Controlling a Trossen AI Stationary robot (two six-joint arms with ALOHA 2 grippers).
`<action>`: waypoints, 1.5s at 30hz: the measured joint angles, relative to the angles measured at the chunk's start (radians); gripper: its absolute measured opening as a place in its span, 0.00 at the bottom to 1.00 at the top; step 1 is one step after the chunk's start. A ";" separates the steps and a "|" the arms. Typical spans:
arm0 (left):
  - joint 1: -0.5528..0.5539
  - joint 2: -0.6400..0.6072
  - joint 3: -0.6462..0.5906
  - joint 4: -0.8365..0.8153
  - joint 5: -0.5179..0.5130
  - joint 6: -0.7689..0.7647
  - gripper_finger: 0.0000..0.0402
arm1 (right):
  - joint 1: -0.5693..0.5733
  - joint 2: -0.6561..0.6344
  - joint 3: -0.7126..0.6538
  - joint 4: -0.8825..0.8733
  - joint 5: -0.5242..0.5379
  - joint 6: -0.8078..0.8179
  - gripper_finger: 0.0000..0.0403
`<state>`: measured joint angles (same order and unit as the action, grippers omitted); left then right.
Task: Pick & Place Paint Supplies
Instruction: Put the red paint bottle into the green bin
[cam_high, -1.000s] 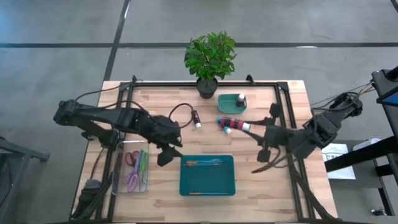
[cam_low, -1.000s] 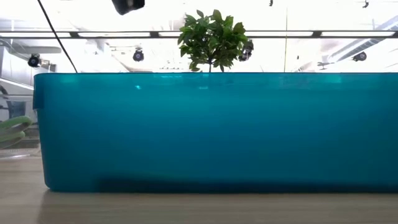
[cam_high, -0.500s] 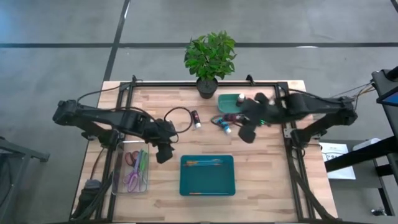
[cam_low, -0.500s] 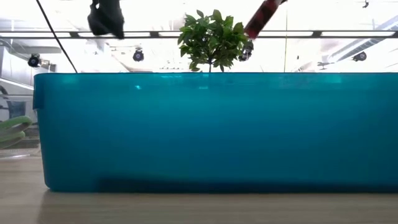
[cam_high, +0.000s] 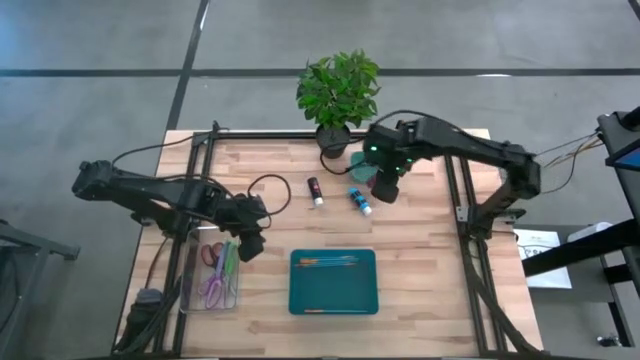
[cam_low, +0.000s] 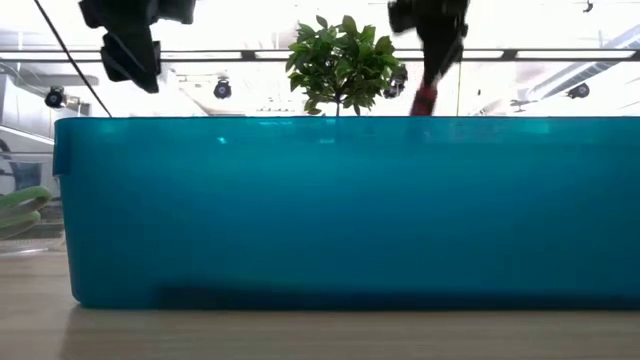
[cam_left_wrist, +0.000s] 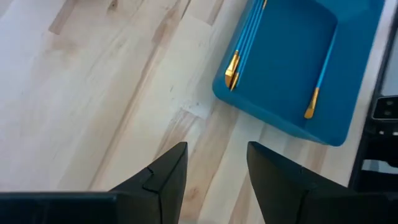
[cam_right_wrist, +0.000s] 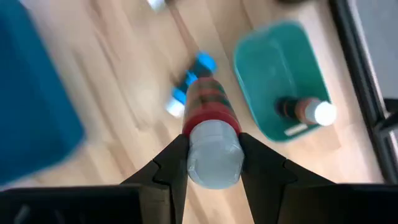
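The right gripper (cam_right_wrist: 211, 163) is clamped on a red bottle (cam_right_wrist: 210, 124) near the green bin (cam_high: 366, 165) at one o'clock, where one bottle (cam_right_wrist: 308, 112) sits already, while two bottles (cam_high: 360, 200) wait on the table and the left gripper (cam_left_wrist: 214, 177) hangs apart, empty.

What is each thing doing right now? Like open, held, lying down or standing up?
right gripper: shut on the red paint bottle, above the table.
left gripper: open, empty.
blue paint bottle: lying on the table.
dark paint bottle: lying on the table.
bottle in the small green tray: standing upright.
brushes: lying in the blue tray.
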<state>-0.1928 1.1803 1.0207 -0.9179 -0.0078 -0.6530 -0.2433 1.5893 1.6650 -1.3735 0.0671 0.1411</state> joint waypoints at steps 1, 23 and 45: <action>0.000 -0.020 -0.012 0.005 0.000 -0.003 0.43 | -0.010 0.020 -0.003 -0.013 0.000 -0.030 0.27; 0.000 -0.145 -0.093 0.057 -0.019 -0.067 0.43 | -0.205 0.146 -0.056 0.065 0.030 -0.421 0.27; -0.001 -0.144 -0.093 0.082 -0.019 -0.134 0.43 | -0.280 0.243 -0.063 0.207 0.034 -0.489 0.27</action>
<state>-0.1936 1.0359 0.9279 -0.8363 -0.0269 -0.7868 -0.5230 1.8326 1.6024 -1.1666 0.1013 -0.3481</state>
